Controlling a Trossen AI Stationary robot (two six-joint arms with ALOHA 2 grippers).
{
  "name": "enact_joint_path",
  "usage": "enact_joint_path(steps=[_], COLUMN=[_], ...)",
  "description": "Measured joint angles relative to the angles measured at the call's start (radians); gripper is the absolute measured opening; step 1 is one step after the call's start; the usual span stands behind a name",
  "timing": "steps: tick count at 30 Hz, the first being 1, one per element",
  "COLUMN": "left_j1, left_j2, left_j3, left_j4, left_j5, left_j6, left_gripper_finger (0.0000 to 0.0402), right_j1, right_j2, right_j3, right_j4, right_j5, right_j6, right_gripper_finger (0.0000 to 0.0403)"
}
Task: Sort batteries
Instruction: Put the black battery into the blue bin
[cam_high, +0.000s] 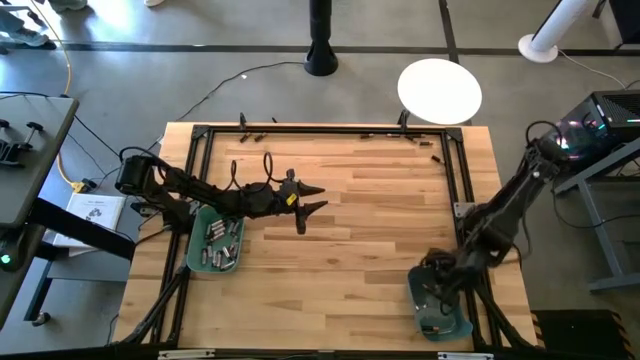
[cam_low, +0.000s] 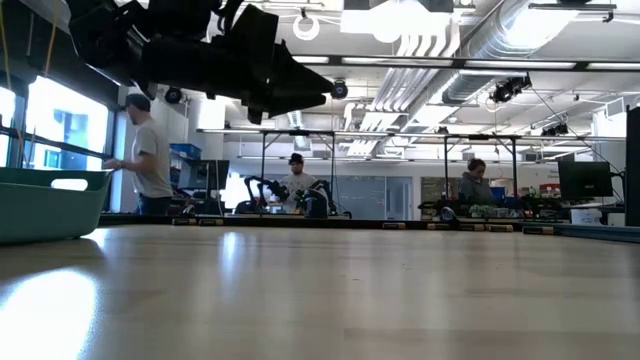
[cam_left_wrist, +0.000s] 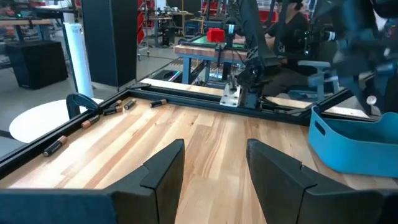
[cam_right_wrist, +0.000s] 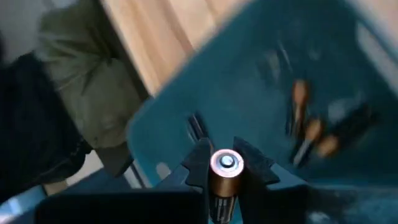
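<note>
Wooden table (cam_high: 360, 220) with two teal bins. Left bin (cam_high: 196, 262) holds many batteries (cam_high: 222, 243); the left gripper (cam_high: 308, 198), jaws parted and empty, hovers beside it over bare wood. Right gripper (cam_right_wrist: 225, 163), above the right bin (cam_high: 415, 292), clamps one coppery battery (cam_right_wrist: 224, 174) upright between its fingertips. Stray cells (cam_left_wrist: 104, 112) lie along the table's far edge.

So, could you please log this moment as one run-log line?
left end effector: open, empty, mid-table | right end effector: shut on battery over right bin

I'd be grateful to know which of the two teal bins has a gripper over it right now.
The right-hand bin at the table's near corner: the right gripper hangs over it holding a battery. The left bin has none.
</note>
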Motion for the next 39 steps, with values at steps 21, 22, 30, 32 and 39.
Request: enact_joint_path(steps=[21,22,30,32,39], left_j1=[-0.025,-0.027,-0.027,-0.027,-0.018], left_j2=[0.000,0.000,0.000,0.000,0.000], left_j3=[0.000,0.000,0.000,0.000,0.000], left_j4=[-0.006,-0.006,-0.005,-0.003,0.012], left_j5=[0.000,0.000,0.000,0.000,0.000], left_j6=[0.009,0.009,0.009,0.009,0.021], left_gripper_finger=[0.0167,0.0167,0.0167,0.0167,0.0167], right_j1=[0.103,0.103,0.093,0.082,0.023], right_j2=[0.466,0.471,0.442,0.404,0.161], right_j3=[0.000,0.000,0.000,0.000,0.087], right_j4=[0.216,0.216,0.178,0.159,-0.034], right_j5=[-0.116,-0.116,-0.139,-0.163,-0.176], right_j6=[0.232,0.226,0.209,0.212,0.225], right_gripper_finger=[0.0060,0.0066,0.0080,0.0081,0.0082])
